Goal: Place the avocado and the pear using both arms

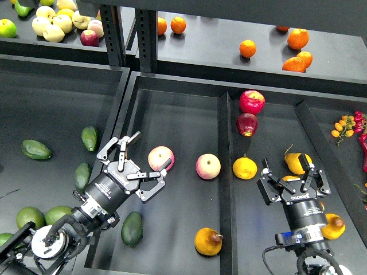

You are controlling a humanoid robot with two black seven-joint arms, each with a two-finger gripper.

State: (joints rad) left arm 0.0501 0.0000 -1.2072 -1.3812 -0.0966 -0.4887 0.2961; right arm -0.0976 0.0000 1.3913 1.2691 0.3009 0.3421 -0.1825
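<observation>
A dark green avocado (132, 228) lies in the middle bin (183, 114) near its front left corner, just right of my left forearm. The orange-yellow pear (207, 240) with a brown stem lies in the same bin at the front, free of both grippers. My left gripper (144, 157) is open over the middle bin, one fingertip close to a pink-and-yellow apple (161, 157). My right gripper (289, 172) stands open over the right bin, with a yellow fruit (291, 179) showing low between its fingers.
A second blushed apple (207, 166) lies mid-bin. The right bin holds yellow fruits (245, 168), (298, 162), (334, 226) and two red apples (252, 102). Several more avocados (36, 149) lie in the left bin. Oranges (298, 39) and pale apples (54, 26) sit on the back shelf.
</observation>
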